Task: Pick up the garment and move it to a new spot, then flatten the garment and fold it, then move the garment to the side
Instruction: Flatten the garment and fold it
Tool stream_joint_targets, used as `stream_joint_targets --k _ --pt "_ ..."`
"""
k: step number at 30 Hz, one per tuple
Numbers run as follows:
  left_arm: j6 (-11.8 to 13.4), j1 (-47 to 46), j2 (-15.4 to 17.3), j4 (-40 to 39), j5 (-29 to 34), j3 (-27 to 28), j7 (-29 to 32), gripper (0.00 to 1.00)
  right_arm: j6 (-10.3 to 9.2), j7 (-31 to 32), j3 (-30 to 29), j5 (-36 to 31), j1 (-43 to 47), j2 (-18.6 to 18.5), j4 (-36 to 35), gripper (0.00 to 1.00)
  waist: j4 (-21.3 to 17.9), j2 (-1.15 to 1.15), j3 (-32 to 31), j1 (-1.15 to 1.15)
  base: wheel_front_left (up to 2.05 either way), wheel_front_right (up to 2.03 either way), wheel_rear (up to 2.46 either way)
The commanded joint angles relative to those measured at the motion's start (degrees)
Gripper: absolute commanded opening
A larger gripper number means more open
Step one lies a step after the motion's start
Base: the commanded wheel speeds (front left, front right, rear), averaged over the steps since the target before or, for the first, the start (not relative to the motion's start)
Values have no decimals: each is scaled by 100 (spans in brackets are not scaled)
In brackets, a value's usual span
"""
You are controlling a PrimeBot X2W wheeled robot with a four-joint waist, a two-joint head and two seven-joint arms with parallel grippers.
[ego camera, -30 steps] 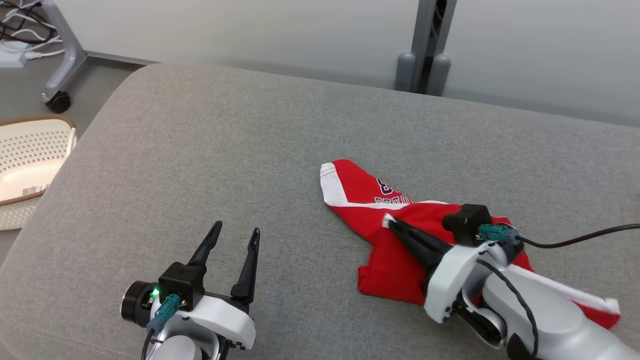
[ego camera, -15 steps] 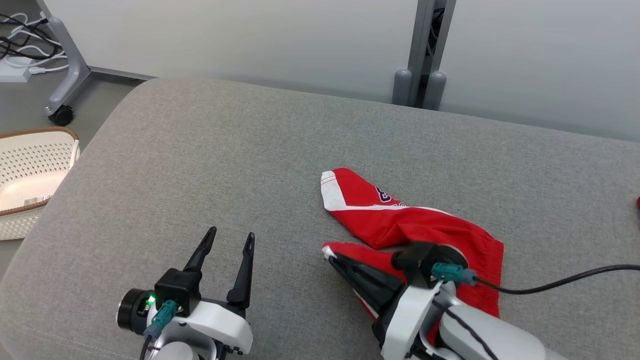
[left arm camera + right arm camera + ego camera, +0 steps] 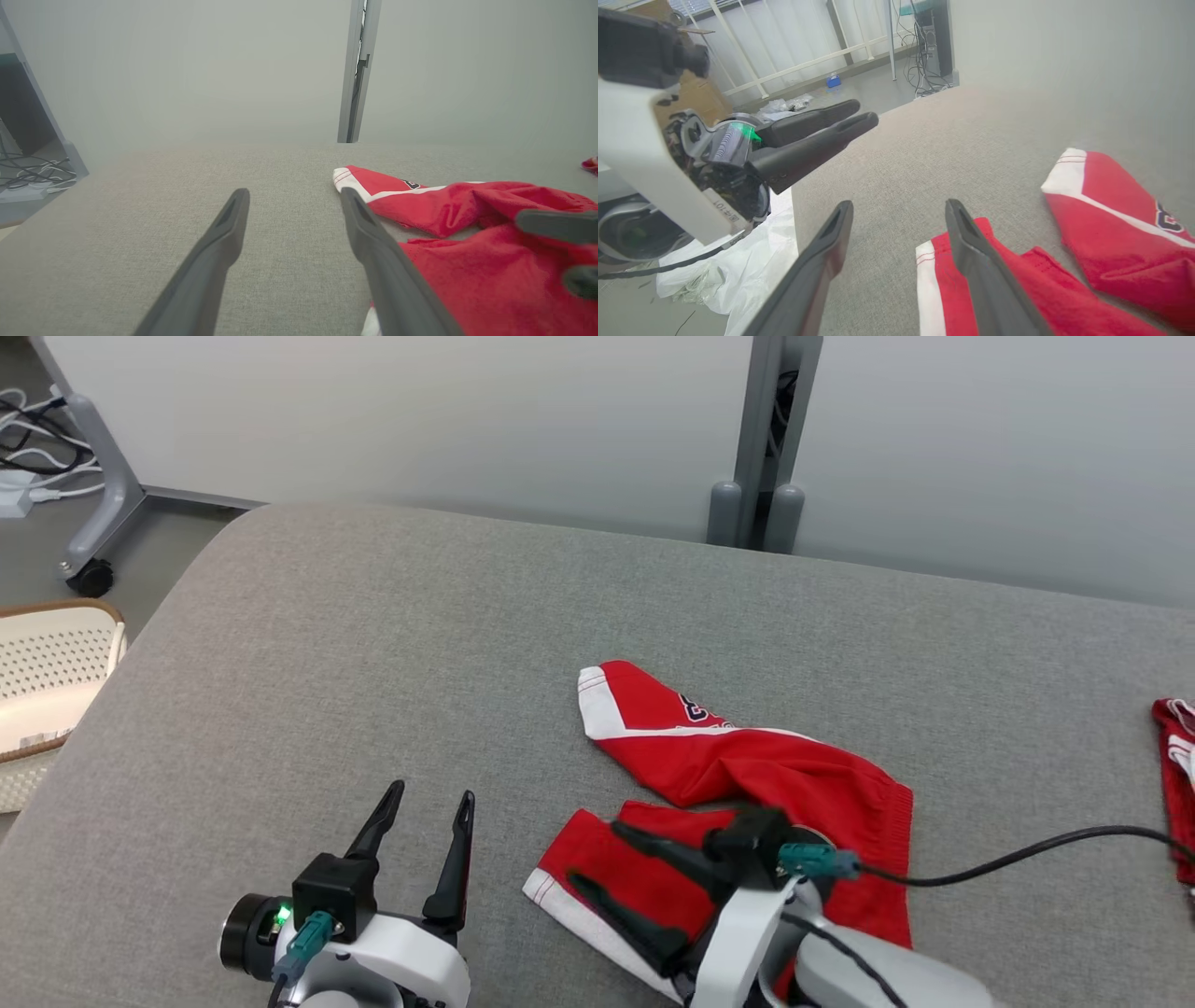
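The garment (image 3: 747, 770) is a pair of red shorts with white trim, lying crumpled on the grey cushion (image 3: 373, 644) right of centre. One leg points to the far left and the other leg lies spread towards me. My right gripper (image 3: 597, 854) is open just above that near leg, and nothing is held between its fingers. In the right wrist view the right gripper (image 3: 899, 205) is open over the white-striped hem of the garment (image 3: 1111, 224). My left gripper (image 3: 431, 793) is open and empty, left of the garment (image 3: 467, 205). The left gripper (image 3: 294, 193) hovers over bare cushion.
A white perforated basket (image 3: 47, 653) stands on the floor at the left. Another red cloth (image 3: 1176, 775) lies at the cushion's right edge. A black cable (image 3: 1027, 854) trails from my right wrist. A wheeled stand leg (image 3: 89, 523) and grey post (image 3: 756, 476) stand behind.
My right gripper pulled a leg of the garment towards the near left, then opened and let it go, leaving it spread flat. The head camera shifted slightly. The left gripper held still.
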Motion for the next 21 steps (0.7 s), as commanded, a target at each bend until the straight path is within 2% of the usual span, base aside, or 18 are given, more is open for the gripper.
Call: stream_joint_targets --k 1,6,11,15,17,21 --pt "-23 65 22 16 28 24 -3 100 1 -35 -72 13 -54 -71 -45 100 -74 0 -50 0 0 0 0" --pt "-40 100 21 85 6 46 -3 100 1 -31 -991 -251 184 -476 8 100 -298 0 -121 0 0 0 0" --pt "-40 123 21 134 15 110 -3 100 1 -32 -2648 -845 779 -754 41 100 -522 0 -150 0 0 0 0" --pt "-40 189 22 194 63 209 -3 100 2 -24 -4032 -1521 1823 -590 -110 100 -706 0 -159 0 0 0 0" --pt "-66 198 21 210 88 257 -3 100 2 -23 -4357 -1696 2225 -502 -229 100 -762 0 -146 0 0 0 0" --pt "-109 239 21 270 136 340 -3 100 2 -22 -4643 -1953 2810 -318 -297 100 -835 0 -121 0 0 0 0"
